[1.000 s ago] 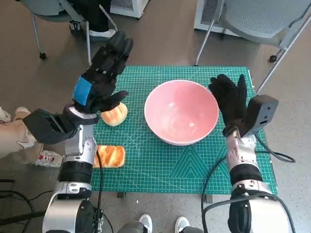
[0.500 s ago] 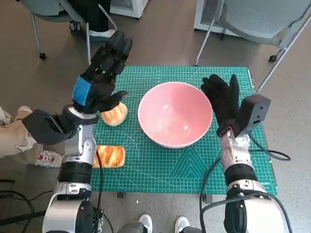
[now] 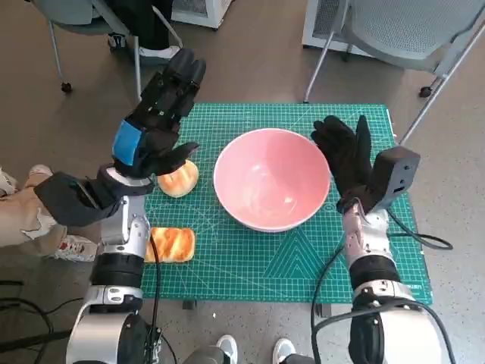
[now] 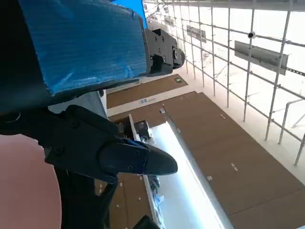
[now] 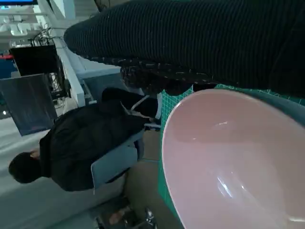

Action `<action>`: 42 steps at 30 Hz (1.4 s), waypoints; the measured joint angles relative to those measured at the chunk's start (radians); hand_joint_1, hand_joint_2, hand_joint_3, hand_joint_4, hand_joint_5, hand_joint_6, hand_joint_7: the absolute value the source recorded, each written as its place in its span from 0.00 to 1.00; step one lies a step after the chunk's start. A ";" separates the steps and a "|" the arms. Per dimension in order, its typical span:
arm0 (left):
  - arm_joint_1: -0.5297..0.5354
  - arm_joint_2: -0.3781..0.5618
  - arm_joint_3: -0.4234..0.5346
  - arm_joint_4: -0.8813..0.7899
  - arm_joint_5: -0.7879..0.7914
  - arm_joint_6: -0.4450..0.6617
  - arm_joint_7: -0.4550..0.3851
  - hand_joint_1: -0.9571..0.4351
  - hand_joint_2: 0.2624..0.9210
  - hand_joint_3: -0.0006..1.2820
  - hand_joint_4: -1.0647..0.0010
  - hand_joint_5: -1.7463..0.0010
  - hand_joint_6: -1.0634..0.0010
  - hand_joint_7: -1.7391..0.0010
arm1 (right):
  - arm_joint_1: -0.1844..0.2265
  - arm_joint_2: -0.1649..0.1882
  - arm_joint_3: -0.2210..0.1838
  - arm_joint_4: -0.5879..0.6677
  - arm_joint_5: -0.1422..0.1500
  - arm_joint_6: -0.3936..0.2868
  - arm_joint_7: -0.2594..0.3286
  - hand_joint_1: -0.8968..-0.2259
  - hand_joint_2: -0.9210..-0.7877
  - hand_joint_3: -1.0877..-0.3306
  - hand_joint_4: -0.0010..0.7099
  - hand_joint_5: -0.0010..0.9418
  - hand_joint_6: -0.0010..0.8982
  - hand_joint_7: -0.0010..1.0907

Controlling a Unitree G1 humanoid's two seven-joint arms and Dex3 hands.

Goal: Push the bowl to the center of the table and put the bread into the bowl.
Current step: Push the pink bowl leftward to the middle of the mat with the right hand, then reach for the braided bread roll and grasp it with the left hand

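Observation:
The pink bowl (image 3: 272,178) stands near the middle of the green cutting mat (image 3: 250,258). My right hand (image 3: 347,158), gloved, lies flat against the bowl's right rim with fingers spread, holding nothing. The right wrist view shows the bowl (image 5: 238,162) close under the glove (image 5: 190,38). A round bun (image 3: 179,178) lies left of the bowl. A toasted bread slice (image 3: 171,244) lies at the mat's front left. My left hand (image 3: 159,117) hovers raised above the bun, fingers stretched out, empty; its blue-taped back (image 4: 81,43) shows at the upper left of the left wrist view.
Grey chairs stand beyond the table at back left (image 3: 83,15) and back right (image 3: 409,30). A person's leg and shoe (image 3: 30,205) are at the left edge. A seated person (image 5: 81,143) shows in the right wrist view. A cable (image 3: 409,239) hangs off my right arm.
My right hand has pushed the bowl leftward toward the mat's middle; most of the shift came in the first half second. The left hand and both breads stayed put.

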 measured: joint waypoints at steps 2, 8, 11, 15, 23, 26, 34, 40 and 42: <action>0.007 0.000 0.000 -0.009 0.000 0.001 0.001 0.23 1.00 0.16 0.99 1.00 0.84 1.00 | -0.005 -0.008 0.003 -0.013 0.000 -0.020 0.003 0.38 0.00 0.37 0.25 0.00 0.24 0.10; 0.023 0.000 0.000 -0.026 0.000 0.005 0.008 0.22 1.00 0.16 0.98 0.99 0.84 1.00 | -0.009 -0.026 0.041 -0.083 -0.026 -0.153 0.003 0.38 0.00 0.34 0.25 0.00 0.26 0.11; 0.025 -0.002 -0.002 -0.032 0.001 0.007 0.018 0.22 1.00 0.16 0.97 0.99 0.84 0.99 | -0.008 -0.027 0.062 -0.133 -0.036 -0.234 0.017 0.33 0.00 0.35 0.25 0.00 0.26 0.11; 0.026 -0.005 -0.006 -0.036 0.003 0.007 0.027 0.22 1.00 0.16 0.96 0.99 0.84 0.99 | -0.004 -0.020 0.084 -0.210 -0.032 -0.336 0.070 0.29 0.00 0.37 0.26 0.01 0.25 0.11; 0.032 -0.013 -0.017 -0.058 0.005 0.015 0.044 0.21 1.00 0.16 0.99 1.00 0.83 0.99 | 0.037 0.009 0.123 -0.362 0.016 -0.415 0.184 0.26 0.00 0.43 0.29 0.01 0.26 0.13; 0.037 -0.016 -0.025 -0.071 0.008 0.018 0.051 0.20 1.00 0.15 0.99 1.00 0.83 0.99 | 0.058 0.014 0.138 -0.407 0.034 -0.416 0.210 0.26 0.00 0.44 0.29 0.01 0.26 0.13; 0.064 -0.015 -0.037 -0.118 0.026 0.025 0.057 0.20 1.00 0.14 0.99 1.00 0.83 0.99 | 0.093 0.018 0.161 -0.491 0.051 -0.405 0.228 0.28 0.00 0.44 0.30 0.01 0.26 0.14; 0.157 0.055 -0.056 -0.302 0.099 0.097 0.071 0.24 0.84 0.07 1.00 1.00 0.89 1.00 | 0.108 0.020 0.172 -0.518 0.054 -0.388 0.229 0.29 0.00 0.44 0.30 0.01 0.25 0.14; 0.188 0.109 -0.058 -0.371 0.135 0.147 0.062 0.34 0.72 0.04 1.00 1.00 0.92 1.00 | 0.108 0.019 0.172 -0.522 0.054 -0.388 0.229 0.29 0.00 0.44 0.30 0.01 0.25 0.15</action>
